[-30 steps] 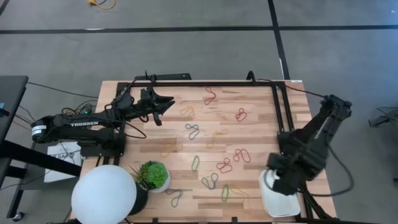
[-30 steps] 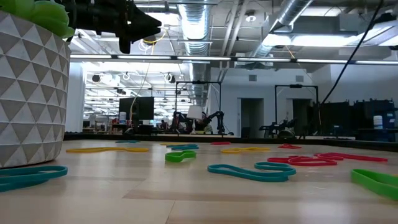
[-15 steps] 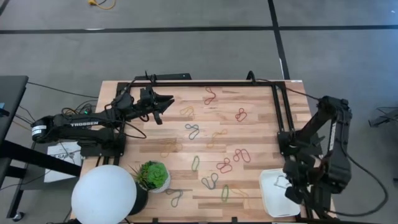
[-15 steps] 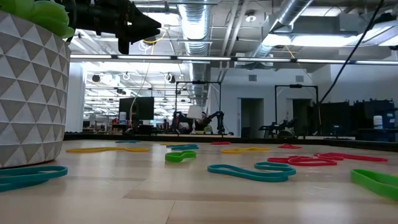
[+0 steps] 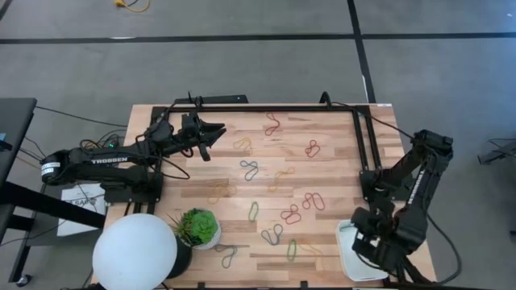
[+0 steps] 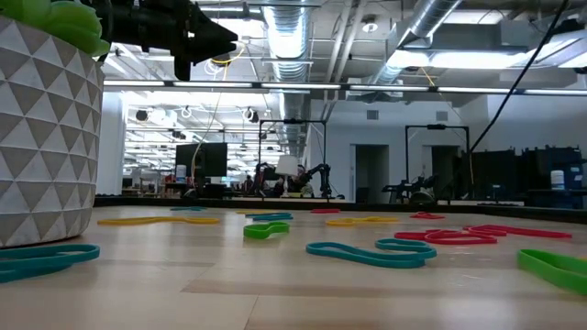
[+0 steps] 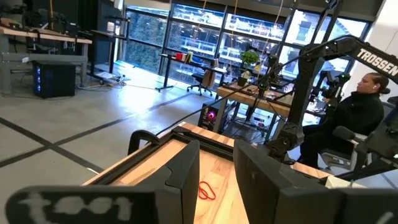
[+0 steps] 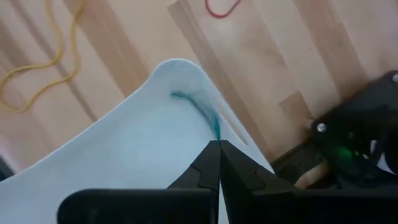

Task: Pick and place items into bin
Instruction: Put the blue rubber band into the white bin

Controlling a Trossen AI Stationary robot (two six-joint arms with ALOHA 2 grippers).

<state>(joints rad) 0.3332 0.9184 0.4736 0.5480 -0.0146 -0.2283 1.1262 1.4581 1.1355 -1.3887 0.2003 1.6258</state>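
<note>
Right gripper: the right gripper (image 8: 219, 163) hangs over the bin (image 5: 348, 256) at the table's 5 o'clock corner, fingers pressed fully together with a teal band between them.
What changed: 1 second ago this arm covered the bin; half a second ago it had swung out toward the table edge and left the bin bare; now it is back over the bin's outer half. The bands on the table lie as they did.
Bin contents: 1 teal band (image 8: 198, 109) hangs over the bin near its rounded corner, held by the closed fingertips.
Meaning for the task: judging by that, 1 item is over the bin but still held, so this arm has yet to open and release it.
Left gripper: the left gripper (image 5: 211, 134) hovers above the table near 11 o'clock, fingers part open and holding nothing; it has not shifted over the last second.
Items left: about 14 bands remain spread over the wood, among them a red band (image 5: 313, 148) toward 1 o'clock and a green band (image 5: 292, 250) toward 6 o'clock.
Nearest candidates: the red band (image 5: 314, 201) just at 11 o'clock of the bin looks the shortest reach.
</note>
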